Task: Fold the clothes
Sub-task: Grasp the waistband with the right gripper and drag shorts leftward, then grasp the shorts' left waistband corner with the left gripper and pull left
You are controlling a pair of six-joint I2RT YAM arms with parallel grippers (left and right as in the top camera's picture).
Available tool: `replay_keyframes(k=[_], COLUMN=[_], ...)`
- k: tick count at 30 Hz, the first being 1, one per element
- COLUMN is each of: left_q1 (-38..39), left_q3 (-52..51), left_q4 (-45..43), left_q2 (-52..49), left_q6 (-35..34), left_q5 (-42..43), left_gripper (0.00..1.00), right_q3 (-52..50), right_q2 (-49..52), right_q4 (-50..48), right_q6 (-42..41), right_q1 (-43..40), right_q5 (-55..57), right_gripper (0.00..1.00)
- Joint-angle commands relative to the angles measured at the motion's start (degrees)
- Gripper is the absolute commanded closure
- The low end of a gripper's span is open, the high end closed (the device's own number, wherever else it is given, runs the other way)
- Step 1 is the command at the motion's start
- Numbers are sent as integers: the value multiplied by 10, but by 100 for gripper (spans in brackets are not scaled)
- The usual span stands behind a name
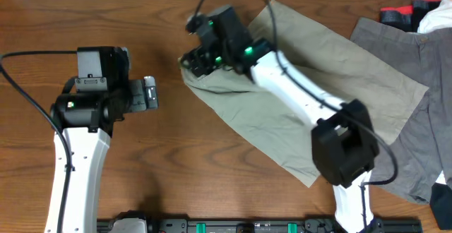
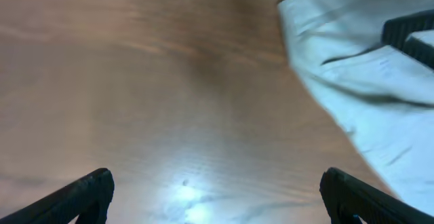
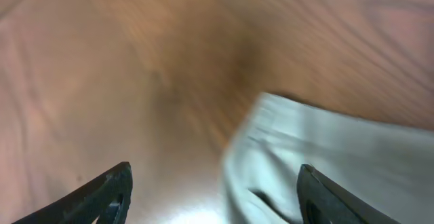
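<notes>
The khaki-beige shorts [image 1: 311, 99] lie spread diagonally across the middle of the table. The grey shorts [image 1: 413, 99] lie at the right, partly under the khaki pair. My right gripper [image 1: 194, 60] is open over the khaki pair's left corner; in the right wrist view [image 3: 213, 200] that corner [image 3: 325, 156] lies between the fingers. My left gripper [image 1: 150, 93] is open and empty above bare wood to the left of the shorts; the left wrist view [image 2: 213, 197] shows the khaki edge [image 2: 359, 81] at the upper right.
A red, black and white heap of other items [image 1: 417, 13] sits at the back right corner. A dark rail [image 1: 247, 226] runs along the table's front edge. Bare wooden tabletop [image 1: 176, 162] lies to the left and front.
</notes>
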State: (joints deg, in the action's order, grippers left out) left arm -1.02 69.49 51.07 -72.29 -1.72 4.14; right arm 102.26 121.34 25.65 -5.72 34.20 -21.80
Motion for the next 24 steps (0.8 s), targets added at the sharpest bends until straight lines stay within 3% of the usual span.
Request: replay_keyframes(k=[1,4,8,13,18,22,24], left_q1=[2,2,3,17,31,36,36], left_q3=[3,-3,-3,-3,-3,-3,-3], left_q4=[-30,-80,-162,-285,-371,-407,-412], left_q2=[-36,-90,-185,-305,-384,-423,-436], left_q6=[-7,-7,-5,-28,-68,-77,-83], left_q5=[64,101,185,251,252,252,246], left_gripper=[2,2,14,18,32,37,45], right_q3=[8,8,8,8,8,8,8], right_q2=[-34,-34,-34,-34,-34,-34,-34], right_q4=[21,70,122,179,214,236,243], right_q6=[-36,-52,-49,-31,-7,17,27], right_q1=[-62,-110,-164,-213,-238,-245,-248], right_q5=[25,22,18,-24,-40,-40,-39], right_gripper=[27,27,26,26,27,27,27])
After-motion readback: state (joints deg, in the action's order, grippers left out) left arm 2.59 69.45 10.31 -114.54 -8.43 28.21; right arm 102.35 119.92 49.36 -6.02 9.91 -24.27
